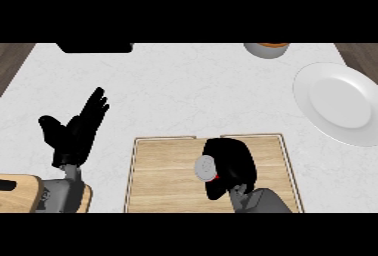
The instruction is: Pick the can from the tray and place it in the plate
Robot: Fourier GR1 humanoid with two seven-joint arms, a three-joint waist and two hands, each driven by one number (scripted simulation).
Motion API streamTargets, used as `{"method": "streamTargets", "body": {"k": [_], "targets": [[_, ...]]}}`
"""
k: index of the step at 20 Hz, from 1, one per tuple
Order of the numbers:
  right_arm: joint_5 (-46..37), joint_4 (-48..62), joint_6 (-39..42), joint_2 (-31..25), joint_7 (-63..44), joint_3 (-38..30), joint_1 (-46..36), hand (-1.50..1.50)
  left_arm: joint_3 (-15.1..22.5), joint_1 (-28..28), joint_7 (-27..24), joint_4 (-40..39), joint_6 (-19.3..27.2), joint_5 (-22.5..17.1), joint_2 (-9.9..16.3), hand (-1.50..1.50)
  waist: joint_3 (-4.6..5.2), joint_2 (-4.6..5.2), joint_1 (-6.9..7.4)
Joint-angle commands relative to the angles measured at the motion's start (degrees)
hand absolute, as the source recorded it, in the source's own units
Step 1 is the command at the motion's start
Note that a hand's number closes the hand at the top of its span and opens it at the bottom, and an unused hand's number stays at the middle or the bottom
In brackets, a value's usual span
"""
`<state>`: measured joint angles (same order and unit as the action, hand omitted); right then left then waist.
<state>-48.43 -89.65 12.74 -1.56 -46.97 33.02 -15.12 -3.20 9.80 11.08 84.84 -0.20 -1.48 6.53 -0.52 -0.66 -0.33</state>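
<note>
head view: right hand is over the middle of the wooden tray, fingers curled round the can, whose grey end with a red spot shows at the hand's left side. can is in the grasp above the tray's centre; can't tell if it's lifted clear or touching the wood. plate sits at the counter's right edge, well apart from the tray, nothing in it. left hand rests near the counter's left edge, fingers straight and apart, holding nothing. a grey bowl is at the far edge. progress: grasp looks done, carry to the plate and release are left, so roughly a third in by my guess.
</note>
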Motion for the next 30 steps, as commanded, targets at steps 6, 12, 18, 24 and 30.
{"method": "streamTargets", "body": {"k": [6,12,18,24,30], "targets": [[-0.5,16.4,-10.8,-6.5,16.3,-14.3,-12.0,1.50,-1.0,-2.9,-2.0,-2.2,-1.2,1.6,2.7,0.00,0.44,1.34,2.11],[-7.0,17.7,-25.7,-9.8,18.8,-19.8,-18.4,1.50,-2.0,0.8,-0.5,-3.6,-0.4,1.9,3.7,0.00,0.49,1.07,1.11],[-14.9,18.7,-34.8,-13.6,12.8,-25.2,-21.3,1.50,-2.9,-0.4,-2.3,-4.2,-1.5,1.4,4.5,0.00,0.55,0.88,0.61],[-12.4,18.0,-38.8,-12.8,12.1,-30.2,-17.4,1.50,-3.0,-1.1,-2.4,-3.6,-0.4,1.8,3.6,0.00,0.52,0.69,0.31],[-0.6,20.8,-35.8,-21.6,20.2,-40.5,-17.5,1.50,-3.3,0.1,-1.0,-3.5,-1.4,1.2,4.3,0.00,0.50,0.73,0.17]]}}
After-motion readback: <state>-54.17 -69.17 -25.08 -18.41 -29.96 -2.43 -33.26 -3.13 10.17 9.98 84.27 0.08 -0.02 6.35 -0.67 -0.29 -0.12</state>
